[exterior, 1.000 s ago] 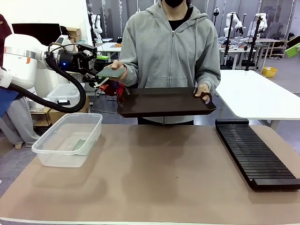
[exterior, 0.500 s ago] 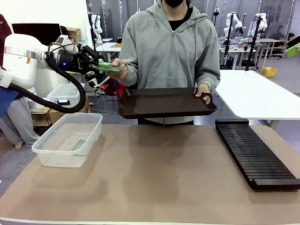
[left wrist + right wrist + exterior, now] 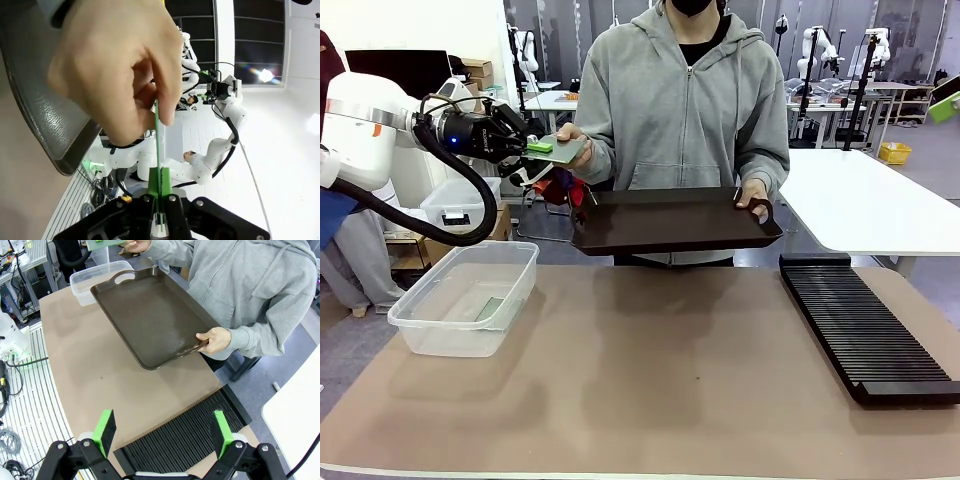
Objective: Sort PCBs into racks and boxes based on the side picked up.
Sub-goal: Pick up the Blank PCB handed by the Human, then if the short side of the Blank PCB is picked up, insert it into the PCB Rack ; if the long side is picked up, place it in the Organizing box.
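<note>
A person across the table holds out a green PCB (image 3: 563,149) in one hand (image 3: 579,152). My left gripper (image 3: 534,148) is shut on the board's near edge. In the left wrist view the PCB (image 3: 158,142) shows edge-on, pinched between my green pads (image 3: 154,186), with the person's fingers (image 3: 120,75) still on its far end. A second PCB (image 3: 490,308) lies in the clear tub (image 3: 438,338). The black rack (image 3: 865,330) lies at the table's right. My right gripper (image 3: 164,429) hangs open above the rack (image 3: 185,437).
The person's other hand (image 3: 756,200) holds a wide dark brown tray (image 3: 675,220) over the table's far edge; the same tray (image 3: 150,310) shows in the right wrist view. A tan mat (image 3: 650,380) covers the table. A white table (image 3: 870,200) stands at the far right.
My left gripper has closed in onto the PCB's edge and the board has stayed at about the same height. The person's hand stays on the board. The tray has barely moved.
</note>
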Action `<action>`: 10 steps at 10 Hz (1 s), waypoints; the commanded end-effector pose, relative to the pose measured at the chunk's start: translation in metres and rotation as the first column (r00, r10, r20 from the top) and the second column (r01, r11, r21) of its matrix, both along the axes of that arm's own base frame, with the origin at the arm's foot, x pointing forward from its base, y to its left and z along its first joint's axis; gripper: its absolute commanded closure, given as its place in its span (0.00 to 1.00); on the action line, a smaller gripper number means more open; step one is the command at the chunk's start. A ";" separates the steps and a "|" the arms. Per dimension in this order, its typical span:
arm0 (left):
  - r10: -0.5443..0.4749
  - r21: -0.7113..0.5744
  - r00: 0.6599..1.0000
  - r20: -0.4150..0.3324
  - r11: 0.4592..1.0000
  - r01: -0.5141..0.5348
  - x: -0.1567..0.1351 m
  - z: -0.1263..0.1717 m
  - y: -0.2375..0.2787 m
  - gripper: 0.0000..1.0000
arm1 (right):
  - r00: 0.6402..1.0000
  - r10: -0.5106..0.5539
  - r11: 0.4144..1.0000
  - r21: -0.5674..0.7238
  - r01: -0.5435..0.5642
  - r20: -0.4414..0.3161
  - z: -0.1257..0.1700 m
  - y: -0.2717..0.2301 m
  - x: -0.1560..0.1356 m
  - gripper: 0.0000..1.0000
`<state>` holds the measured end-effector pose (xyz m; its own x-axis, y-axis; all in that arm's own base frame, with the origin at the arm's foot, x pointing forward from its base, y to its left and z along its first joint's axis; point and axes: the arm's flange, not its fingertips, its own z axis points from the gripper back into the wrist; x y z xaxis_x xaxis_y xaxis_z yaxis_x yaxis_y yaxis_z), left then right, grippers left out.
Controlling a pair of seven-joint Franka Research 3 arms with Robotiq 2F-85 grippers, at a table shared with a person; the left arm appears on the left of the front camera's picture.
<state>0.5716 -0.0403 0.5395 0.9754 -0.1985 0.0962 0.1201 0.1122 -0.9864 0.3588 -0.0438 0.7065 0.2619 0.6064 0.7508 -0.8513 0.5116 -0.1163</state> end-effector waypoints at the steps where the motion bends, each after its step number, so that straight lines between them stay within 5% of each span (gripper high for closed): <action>1: 0.001 0.012 0.999 0.032 1.000 -0.001 -0.008 -0.004 0.003 1.00 | 1.000 0.019 1.000 0.011 -0.019 0.000 -0.002 0.001 0.000 0.00; 3: 0.040 0.021 0.999 -0.024 0.999 -0.040 -0.004 -0.002 0.002 1.00 | 1.000 0.019 1.000 0.011 -0.019 0.000 -0.002 0.001 0.000 0.00; 10: 0.003 0.002 1.000 0.001 1.000 -0.003 0.000 0.000 0.001 1.00 | 1.000 0.019 1.000 0.011 -0.019 0.000 -0.002 0.001 0.000 0.00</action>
